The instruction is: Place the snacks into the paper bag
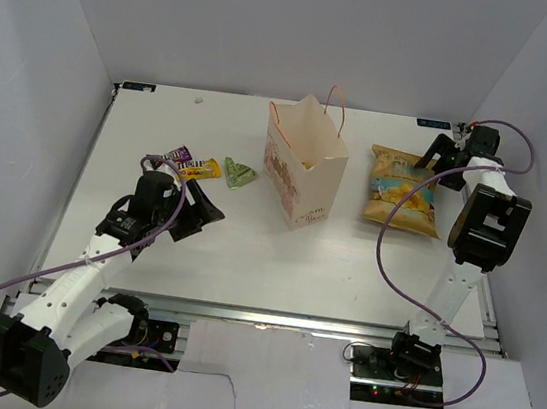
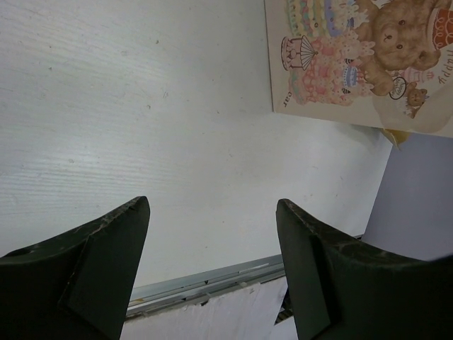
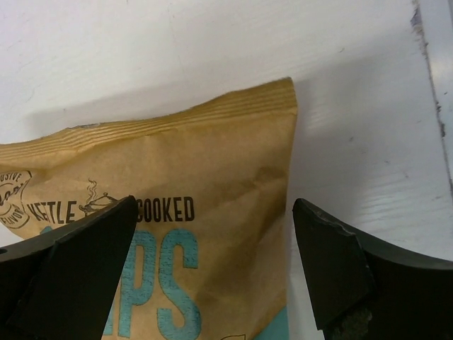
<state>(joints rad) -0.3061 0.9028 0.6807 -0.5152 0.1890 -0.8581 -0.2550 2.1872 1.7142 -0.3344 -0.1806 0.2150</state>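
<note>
The cream paper bag stands upright and open mid-table; its printed side shows in the left wrist view. The yellow crisp packet lies flat to its right. Purple, yellow and green candy wrappers lie left of the bag. My left gripper is open and empty just in front of the candies, its jaws over bare table. My right gripper is open over the packet's far right corner; the packet lies below and between the fingers. Pink and orange wrappers are not visible.
White walls enclose the table on the left, back and right. The table's metal front rail shows under the left fingers. The table's right edge runs close beside the packet.
</note>
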